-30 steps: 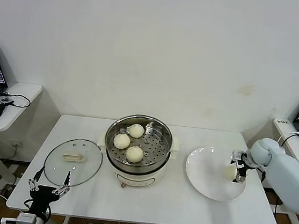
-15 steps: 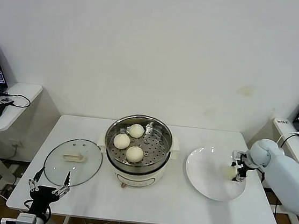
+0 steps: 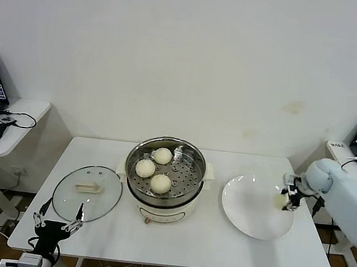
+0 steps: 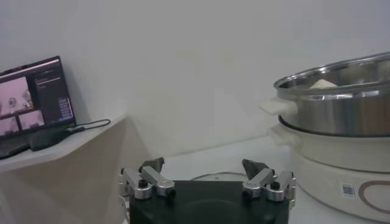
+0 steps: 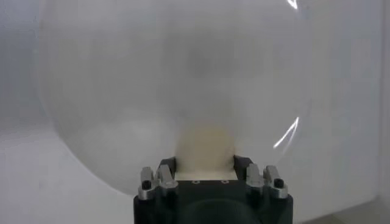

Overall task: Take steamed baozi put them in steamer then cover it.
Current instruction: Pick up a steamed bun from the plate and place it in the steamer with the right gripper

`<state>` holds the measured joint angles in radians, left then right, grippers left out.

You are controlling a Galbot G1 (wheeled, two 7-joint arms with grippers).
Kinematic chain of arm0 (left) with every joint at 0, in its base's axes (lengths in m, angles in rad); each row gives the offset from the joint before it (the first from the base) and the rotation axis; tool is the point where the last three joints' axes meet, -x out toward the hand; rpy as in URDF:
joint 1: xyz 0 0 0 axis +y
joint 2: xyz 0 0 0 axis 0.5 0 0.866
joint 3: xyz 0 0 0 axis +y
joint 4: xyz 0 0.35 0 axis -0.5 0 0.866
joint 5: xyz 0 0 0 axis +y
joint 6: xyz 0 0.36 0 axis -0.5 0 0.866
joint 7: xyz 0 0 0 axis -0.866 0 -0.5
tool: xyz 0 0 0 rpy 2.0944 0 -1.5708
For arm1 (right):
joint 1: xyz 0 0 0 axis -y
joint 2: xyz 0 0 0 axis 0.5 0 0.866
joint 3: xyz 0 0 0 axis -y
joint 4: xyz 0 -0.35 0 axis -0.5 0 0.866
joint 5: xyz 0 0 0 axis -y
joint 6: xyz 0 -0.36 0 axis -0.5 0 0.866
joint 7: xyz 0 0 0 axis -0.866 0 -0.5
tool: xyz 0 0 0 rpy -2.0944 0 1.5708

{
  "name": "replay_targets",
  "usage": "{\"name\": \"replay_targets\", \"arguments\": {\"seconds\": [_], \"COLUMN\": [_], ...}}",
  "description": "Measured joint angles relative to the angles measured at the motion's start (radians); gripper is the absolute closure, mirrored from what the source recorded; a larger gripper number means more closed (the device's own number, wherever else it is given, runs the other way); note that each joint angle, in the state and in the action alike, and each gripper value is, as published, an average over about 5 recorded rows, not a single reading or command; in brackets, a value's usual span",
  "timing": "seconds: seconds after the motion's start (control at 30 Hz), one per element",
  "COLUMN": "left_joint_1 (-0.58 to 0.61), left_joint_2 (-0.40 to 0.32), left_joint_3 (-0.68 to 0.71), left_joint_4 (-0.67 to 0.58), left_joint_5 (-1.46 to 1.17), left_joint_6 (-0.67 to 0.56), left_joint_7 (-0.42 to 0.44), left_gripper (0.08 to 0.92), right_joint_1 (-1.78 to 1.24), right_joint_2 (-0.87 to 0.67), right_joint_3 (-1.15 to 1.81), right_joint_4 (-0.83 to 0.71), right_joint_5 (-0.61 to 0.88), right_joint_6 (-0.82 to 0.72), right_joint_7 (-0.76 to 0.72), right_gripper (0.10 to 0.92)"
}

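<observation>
Over on the right side of the bench [image 3: 172, 242], the right hand [image 3: 289, 199] is clenched around the last bun [image 3: 280, 200], holding it at the far right edge of the white plate [image 3: 250, 212]; the wrist view shows that bun [image 5: 205, 152] wedged snugly between the two fingers [image 5: 163, 173], with the plate's pale curve filling the space behind it. I cannot tell whether the bun is clear of the plate or touching it. In the middle of the bench sits the steamer [image 3: 165, 174], uncovered, and three buns [image 3: 152, 167] lie on the perforated tray inside, clustered toward its left half. The glass lid [image 3: 87, 193] lies flat on the bench just to the left of the steamer, its cream handle facing up. The left hand [image 3: 58, 223] is held level, well above the bench, at the near left edge of the bench, just in front of the lid, fingers spread wide and grasping nothing; from its own wrist view the left hand [image 4: 207, 176] looks across at the steamer's steel wall [image 4: 341, 103] and white base.
</observation>
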<state>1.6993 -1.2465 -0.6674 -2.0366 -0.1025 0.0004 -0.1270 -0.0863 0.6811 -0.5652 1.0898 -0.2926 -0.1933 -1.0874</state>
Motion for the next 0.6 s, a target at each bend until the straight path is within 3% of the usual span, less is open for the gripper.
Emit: {"name": "replay_targets", "arguments": {"seconds": [0.3, 0.6], "left_joint_1": [-0.009, -0.012], "left_joint_2": [-0.001, -0.002], "left_joint_3": [0.012, 0.02], "left_joint_4": [-0.004, -0.011], "left_joint_5": [0.001, 0.003], "left_joint_6": [0.001, 0.002], "left_joint_7": [0.0, 0.0], "left_gripper": [0.177, 0.177], "right_joint_1": [0.239, 0.509], "right_joint_2": [-0.049, 0.03], "right_joint_3": [-0.186, -0.379], "right_joint_4": [0.168, 0.297], "right_joint_5": [0.191, 0.414], "right_joint_6": [-0.081, -0.198], "right_joint_7": [0.003, 0.052], "right_gripper": [0.424, 0.415]}}
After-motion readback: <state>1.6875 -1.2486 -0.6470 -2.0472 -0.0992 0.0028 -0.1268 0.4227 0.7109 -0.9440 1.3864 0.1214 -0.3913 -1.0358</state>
